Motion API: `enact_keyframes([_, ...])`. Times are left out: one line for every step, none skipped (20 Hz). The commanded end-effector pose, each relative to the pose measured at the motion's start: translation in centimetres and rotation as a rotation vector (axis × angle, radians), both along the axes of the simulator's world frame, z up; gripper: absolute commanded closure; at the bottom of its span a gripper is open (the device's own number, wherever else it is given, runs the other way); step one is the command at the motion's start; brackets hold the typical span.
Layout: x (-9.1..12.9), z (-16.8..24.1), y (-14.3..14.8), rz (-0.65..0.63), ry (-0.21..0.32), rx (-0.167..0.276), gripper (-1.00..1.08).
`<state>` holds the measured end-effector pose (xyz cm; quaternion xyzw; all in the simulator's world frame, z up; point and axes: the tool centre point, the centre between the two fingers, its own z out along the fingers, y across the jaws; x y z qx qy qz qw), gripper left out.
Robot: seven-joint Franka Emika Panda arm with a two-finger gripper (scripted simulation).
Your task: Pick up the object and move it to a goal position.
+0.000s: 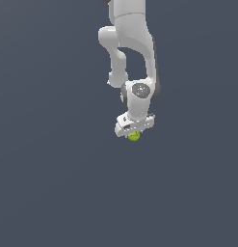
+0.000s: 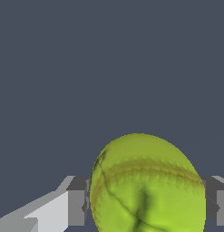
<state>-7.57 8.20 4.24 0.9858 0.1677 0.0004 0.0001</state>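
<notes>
The object, a small yellow-green ball (image 1: 134, 136) with thin dark seam lines, pokes out just below the white gripper (image 1: 134, 134) in the exterior view. In the wrist view the ball (image 2: 147, 186) fills the space between the two dark finger pads (image 2: 77, 199), which press against its sides. The gripper is shut on the ball. The white arm comes down from the top of the exterior view, and its hand covers the ball's upper part there.
A plain dark grey-blue surface (image 1: 53, 193) fills both views around the arm. No other objects, containers or edges show.
</notes>
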Motion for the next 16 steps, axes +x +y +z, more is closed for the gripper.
enact_keyframes([0.0,-0.1,0.0,0.001,0.001,0.000,1.08])
enact_keyframes([0.0,-0.1,0.0,0.001,0.001,0.000,1.08])
enact_keyframes([0.0,-0.1,0.0,0.001,0.001,0.000,1.08])
enact_keyframes([0.0,0.0,0.0,0.000,0.000,0.000,1.08])
enact_keyframes([0.0,0.0,0.0,0.000,0.000,0.000,1.08])
enact_keyframes([0.0,0.1,-0.1,0.000,0.000,0.000,1.08])
enact_keyframes([0.0,0.2,-0.2,0.000,0.000,0.000,1.08])
enact_keyframes([0.0,0.4,-0.3,0.000,0.000,0.000,1.08])
enact_keyframes([0.0,0.6,-0.5,0.000,0.000,0.000,1.08])
enact_keyframes([0.0,0.9,-0.7,0.000,0.000,0.000,1.08])
enact_keyframes([0.0,1.2,-0.9,0.000,0.000,0.000,1.08])
enact_keyframes([0.1,1.6,-1.2,0.000,0.000,0.000,1.08])
enact_keyframes([0.1,2.0,-1.5,0.000,0.000,0.000,1.08])
enact_keyframes([0.1,2.5,-1.9,0.000,0.000,0.000,1.08])
enact_keyframes([0.1,3.1,-2.3,0.000,0.000,0.000,1.08])
enact_keyframes([0.1,3.7,-2.7,0.000,0.000,0.000,1.08])
